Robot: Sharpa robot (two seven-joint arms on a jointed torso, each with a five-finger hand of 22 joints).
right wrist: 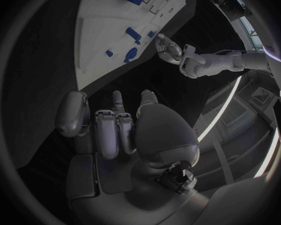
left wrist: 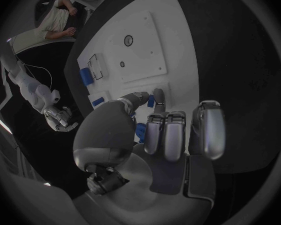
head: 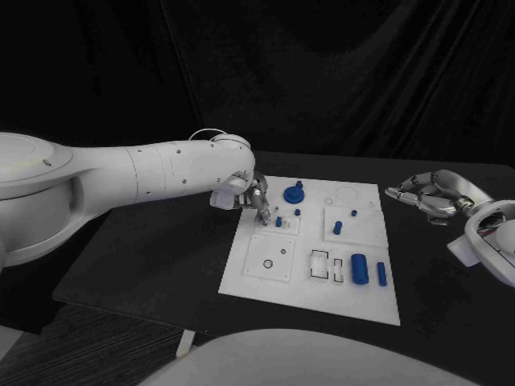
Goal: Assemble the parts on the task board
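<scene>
Task board (head: pixel 315 277): we record a white plate lying flat in the middle of the black table (head: pixel 153 257).

Parts: on the far half we note a round blue piece (head: pixel 294 194), a small blue peg (head: pixel 278 221) near the left edge, and a blue piece (head: pixel 338 227) standing further right. On the near half lie a larger blue cylinder (head: pixel 359 268) and a slim blue bar (head: pixel 381 273), side by side beside rectangular cut-outs.

Left hand (head: pixel 253 195): we place it over the board's far left corner, fingers (left wrist: pixel 158 98) closed beside the small blue peg there, tips down at the plate.

Right hand (head: pixel 435 195): we find it off the board's right side, above the bare table, fingers curled inward and holding nothing.
</scene>
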